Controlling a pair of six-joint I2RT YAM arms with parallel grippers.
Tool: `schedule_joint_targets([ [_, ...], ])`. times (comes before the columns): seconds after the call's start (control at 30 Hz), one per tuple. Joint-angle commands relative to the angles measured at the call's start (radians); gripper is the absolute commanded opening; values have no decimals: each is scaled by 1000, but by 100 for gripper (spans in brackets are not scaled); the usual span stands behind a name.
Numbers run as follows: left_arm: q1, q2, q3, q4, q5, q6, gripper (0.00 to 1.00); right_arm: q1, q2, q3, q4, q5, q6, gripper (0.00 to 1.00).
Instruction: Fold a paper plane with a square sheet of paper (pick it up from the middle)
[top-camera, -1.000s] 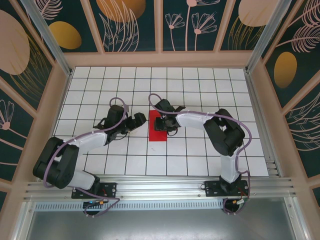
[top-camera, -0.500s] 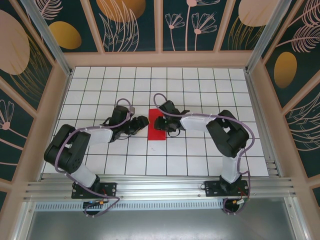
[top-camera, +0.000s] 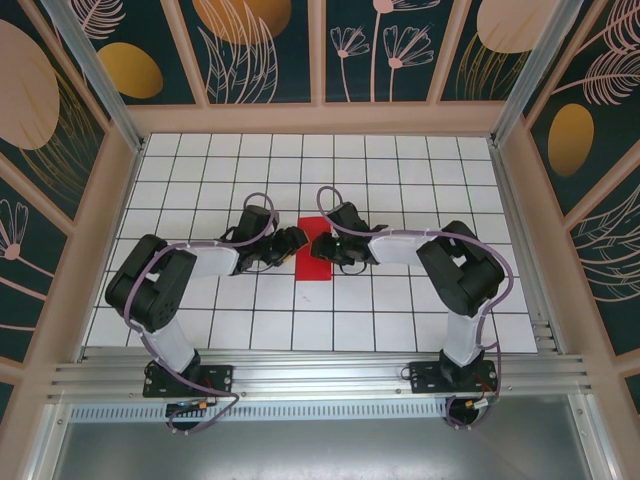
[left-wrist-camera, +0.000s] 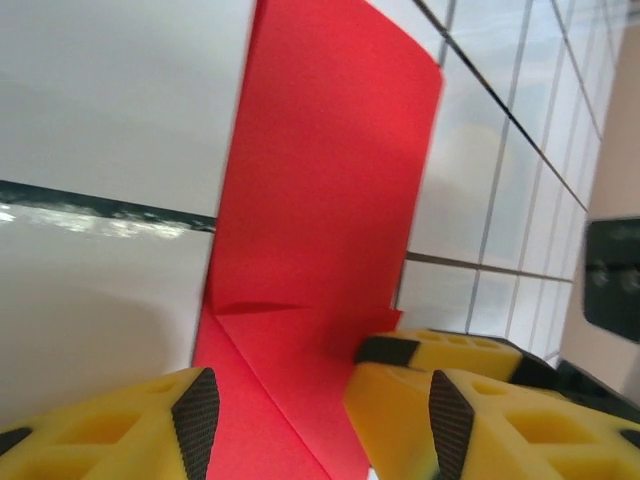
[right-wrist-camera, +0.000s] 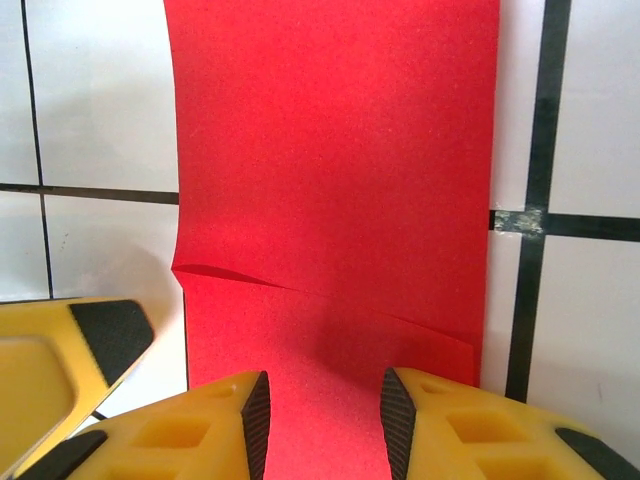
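Note:
The square sheet of paper (top-camera: 313, 266) lies on the white grid table, folded into a narrow red strip, with a slanted crease and a raised flap near its middle. My left gripper (top-camera: 292, 243) comes in from the left and stands open, its yellow fingers at the strip's left edge. My right gripper (top-camera: 322, 244) comes in from the right, open too, with flat paper showing between its pads (right-wrist-camera: 322, 420). The two grippers sit close together. One right finger (left-wrist-camera: 430, 350) shows in the left wrist view and one left finger (right-wrist-camera: 80, 345) in the right wrist view.
The white tiled table (top-camera: 400, 170) is boxed in by wooden frame walls with dark patterned panels (top-camera: 320, 118). A metal rail (top-camera: 320, 365) runs along the near edge, where both arm bases stand. Bare tiles stretch behind and to both sides of the paper.
My left arm has swung right until its gripper reached the paper, and its jaws have narrowed. My right gripper has stayed nearly in place on the strip.

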Motion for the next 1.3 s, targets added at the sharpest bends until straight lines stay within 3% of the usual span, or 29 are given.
schedule_joint_targets([
  [0.0, -19, 21, 43, -104, -64, -20, 64, 1, 0, -45, -51, -29, 24, 38],
  [0.33, -42, 65, 133, -206, -85, -18, 63, 1, 5, -65, -23, -46, 10, 36],
  [0.93, -45, 73, 133, -115, -32, -16, 52, -4, -15, -89, -5, -74, 6, 33],
  [1.27, -44, 83, 82, -38, -24, -11, 32, -11, -18, -89, -15, -72, 19, 23],
])
